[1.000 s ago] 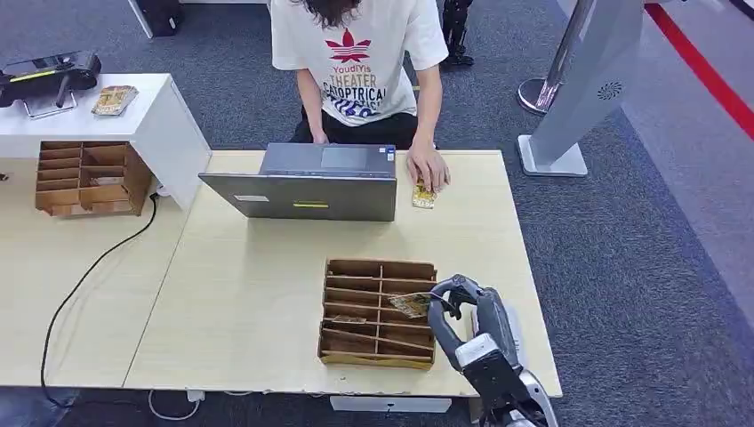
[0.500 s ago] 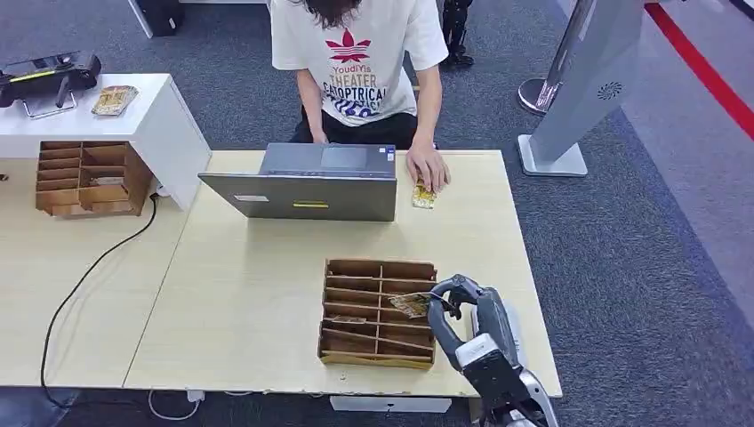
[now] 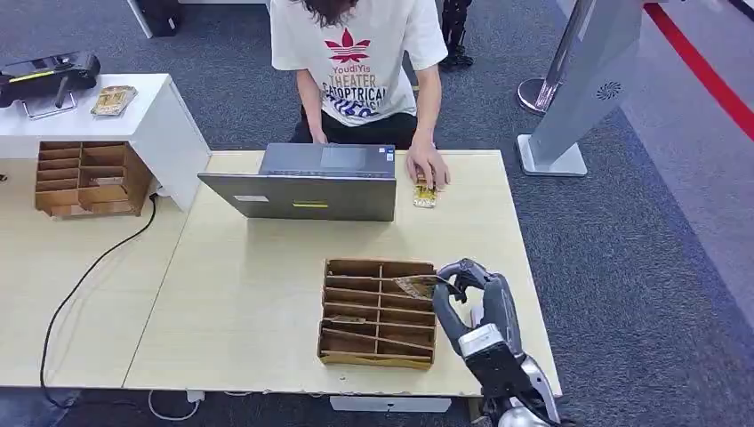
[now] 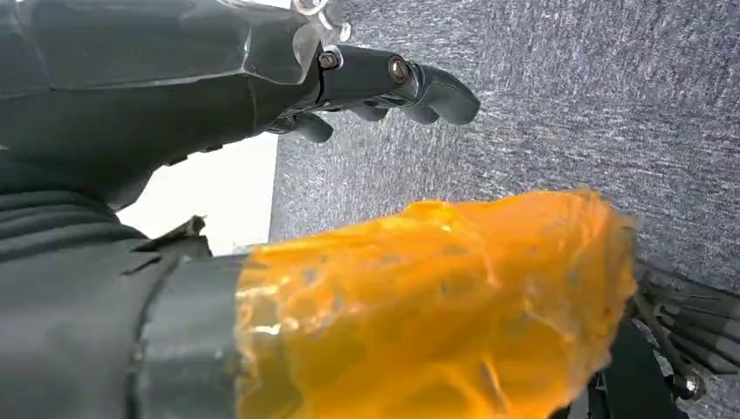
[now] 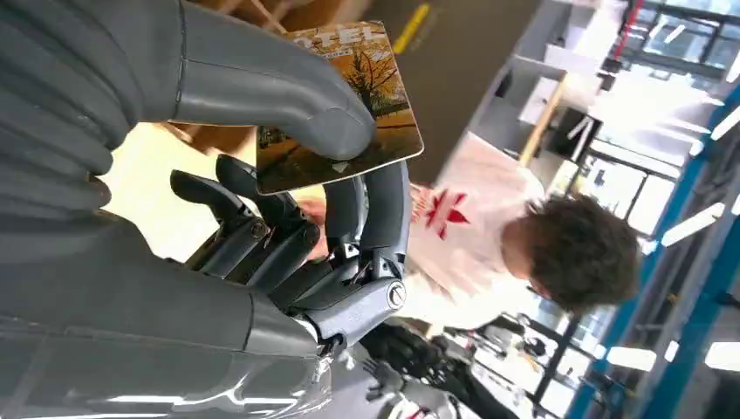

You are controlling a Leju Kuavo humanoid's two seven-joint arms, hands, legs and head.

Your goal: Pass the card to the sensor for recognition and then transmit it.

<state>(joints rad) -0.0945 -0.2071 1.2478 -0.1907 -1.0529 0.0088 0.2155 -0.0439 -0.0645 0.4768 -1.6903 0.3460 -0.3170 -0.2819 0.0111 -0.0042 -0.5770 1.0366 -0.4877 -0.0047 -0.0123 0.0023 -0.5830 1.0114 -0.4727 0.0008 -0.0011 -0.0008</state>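
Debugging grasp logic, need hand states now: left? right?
Left hand: fingers open, holding nothing visible.
Right hand: pinching the card between thumb and fingers.

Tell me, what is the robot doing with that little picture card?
The robot's right hand pinches a small yellow-orange picture card between thumb and fingers, just above the brown wooden compartment box on the pale wooden table. Across the table, a person in a white T-shirt sits behind a grey laptop, one hand resting by another card. The robot's left hand hangs over grey carpet.

The card point(image 5: 345, 105) is orange-yellow with a dark tree picture, pinched by grey fingers point(image 5: 262, 92).
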